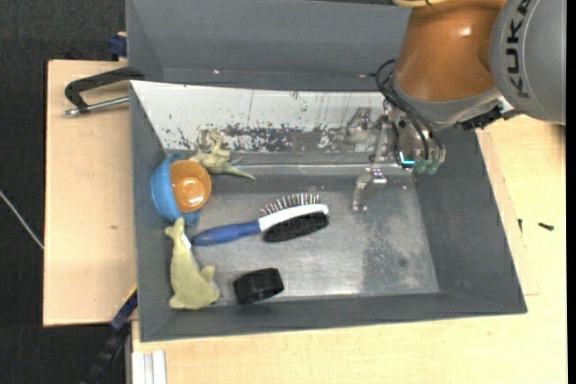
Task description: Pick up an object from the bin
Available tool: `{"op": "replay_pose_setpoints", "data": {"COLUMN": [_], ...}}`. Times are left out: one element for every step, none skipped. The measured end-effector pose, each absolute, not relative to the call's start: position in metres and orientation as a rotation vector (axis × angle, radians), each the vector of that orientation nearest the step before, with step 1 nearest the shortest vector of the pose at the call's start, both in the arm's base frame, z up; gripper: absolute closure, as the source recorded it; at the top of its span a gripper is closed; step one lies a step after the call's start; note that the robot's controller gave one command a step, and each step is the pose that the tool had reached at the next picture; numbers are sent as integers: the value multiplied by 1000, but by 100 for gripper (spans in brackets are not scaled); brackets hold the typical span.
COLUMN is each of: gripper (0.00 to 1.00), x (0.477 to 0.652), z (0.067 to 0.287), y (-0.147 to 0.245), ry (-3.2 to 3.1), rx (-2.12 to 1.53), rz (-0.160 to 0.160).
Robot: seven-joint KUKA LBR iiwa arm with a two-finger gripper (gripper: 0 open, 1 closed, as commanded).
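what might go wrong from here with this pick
1. The pincer hangs over a bare part of the grey metal bin, apart from every loose thing; a grasp there would likely come up empty.
2. It sits close to the bin's back wall and may scrape it.
3. The nearest thing, the blue-handled white hairbrush, lies flat; gripped at one end, it might tip out.

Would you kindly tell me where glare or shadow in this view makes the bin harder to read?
Camera view: strong glare whitens the bin's back wall, with dark speckled reflections lower down. Camera view: the gripper merges with that metallic sheen beside the wall. Camera view: the brush, the black disc and the orange bowl are evenly lit, casting only faint shadows.
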State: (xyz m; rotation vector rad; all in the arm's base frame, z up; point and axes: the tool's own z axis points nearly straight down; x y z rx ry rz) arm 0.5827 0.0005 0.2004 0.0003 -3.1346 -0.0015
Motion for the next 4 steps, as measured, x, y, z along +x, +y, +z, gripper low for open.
{"op": "replay_pose_setpoints", "data": {"gripper": [0, 0, 100, 100], "x": [582, 561, 563, 541], "z": [87, 75, 77, 221], "y": [44, 77, 78, 54], "ry": [-3133, -3148, -3156, -3119], "rx": [14, 198, 198, 464], "rz": [-3, 2, -4, 1]}}
